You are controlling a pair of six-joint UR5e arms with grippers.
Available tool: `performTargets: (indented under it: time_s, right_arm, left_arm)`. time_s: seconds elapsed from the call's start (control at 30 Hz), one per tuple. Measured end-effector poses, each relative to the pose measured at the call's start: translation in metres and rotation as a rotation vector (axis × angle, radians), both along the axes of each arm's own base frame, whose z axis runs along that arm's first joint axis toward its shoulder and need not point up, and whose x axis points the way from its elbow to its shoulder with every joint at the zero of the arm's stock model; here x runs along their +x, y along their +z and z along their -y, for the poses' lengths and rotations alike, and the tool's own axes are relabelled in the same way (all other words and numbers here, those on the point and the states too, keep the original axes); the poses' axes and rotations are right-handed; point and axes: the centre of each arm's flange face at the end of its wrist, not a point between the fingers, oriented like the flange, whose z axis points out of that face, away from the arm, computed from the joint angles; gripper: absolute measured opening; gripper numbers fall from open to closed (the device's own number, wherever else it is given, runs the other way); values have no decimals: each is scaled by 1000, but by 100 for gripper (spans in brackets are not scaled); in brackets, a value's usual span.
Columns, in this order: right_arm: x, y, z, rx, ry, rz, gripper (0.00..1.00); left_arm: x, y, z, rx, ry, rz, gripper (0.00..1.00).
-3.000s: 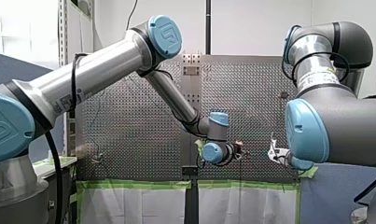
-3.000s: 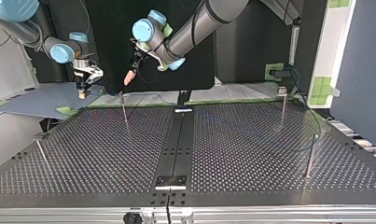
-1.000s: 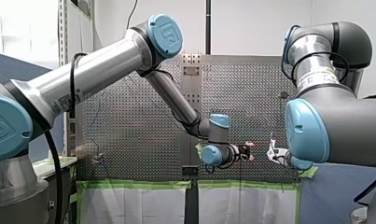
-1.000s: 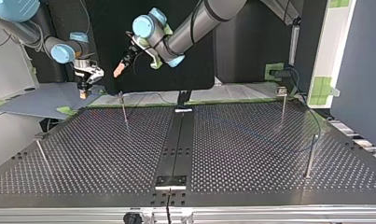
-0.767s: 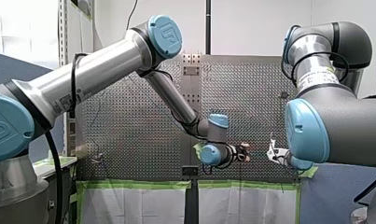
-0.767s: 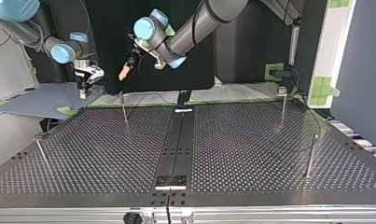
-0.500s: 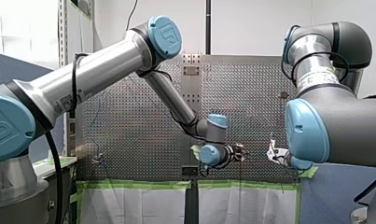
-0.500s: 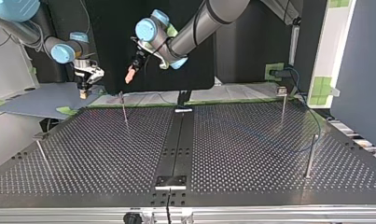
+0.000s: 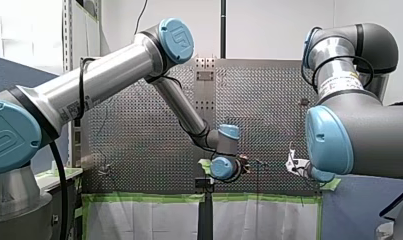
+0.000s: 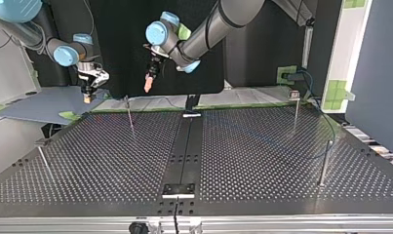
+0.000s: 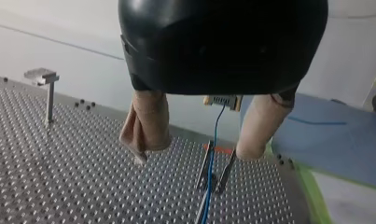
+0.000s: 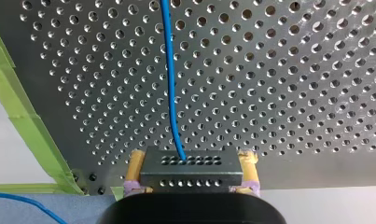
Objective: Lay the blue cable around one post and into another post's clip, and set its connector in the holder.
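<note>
Now grips the connector [image 12: 190, 163] in right gripper [image 12: 192, 174], with blue cable [image 12: 169, 84] attached. Holds left gripper [image 11: 192, 155] wide apart, empty, above perforated table [image 11: 59, 186].

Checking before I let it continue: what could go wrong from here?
1. Right gripper pinches the connector by its ends; a tug on the blue cable could twist it loose.
2. Left gripper hangs open near the forked post; closing in, a finger might strike it or miss the cable.
</note>
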Motion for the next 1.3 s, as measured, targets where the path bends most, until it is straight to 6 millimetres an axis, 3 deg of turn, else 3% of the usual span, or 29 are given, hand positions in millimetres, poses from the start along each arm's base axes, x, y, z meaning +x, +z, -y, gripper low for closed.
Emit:
performTargets:
  time_s: [1.3]
  right_arm:
    - [1, 0, -1, 2, 4, 0, 0]
  left_arm:
    - [10, 1, -9, 6, 58, 6, 100]
